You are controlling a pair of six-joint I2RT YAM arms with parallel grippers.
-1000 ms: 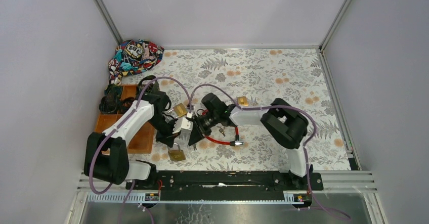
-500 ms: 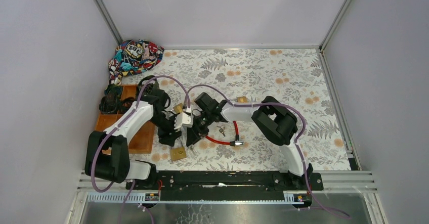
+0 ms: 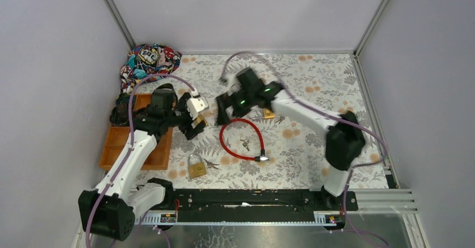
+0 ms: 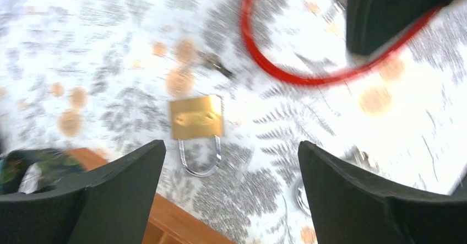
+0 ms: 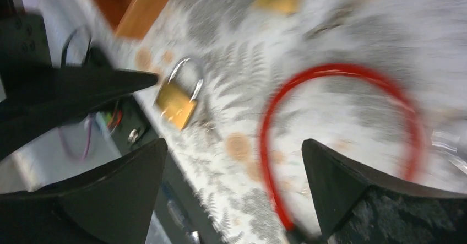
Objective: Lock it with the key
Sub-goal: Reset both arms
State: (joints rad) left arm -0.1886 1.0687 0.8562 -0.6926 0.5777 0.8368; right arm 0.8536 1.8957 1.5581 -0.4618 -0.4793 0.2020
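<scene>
My left end effector (image 4: pixel 230 145) and right end effector (image 5: pixel 234 142) are both spread wide and empty. The padlock (image 3: pixel 195 167) lies flat on the worktop (image 3: pixel 313 85), its keys (image 3: pixel 211 162) just beside it. I'm done at the padlock, so I'll draw both arms back next.

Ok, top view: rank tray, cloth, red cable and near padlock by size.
1. tray, though the left arm covers part
2. cloth
3. red cable, only slightly smaller than the cloth; nearly alike
4. padlock, clearly smallest
</scene>
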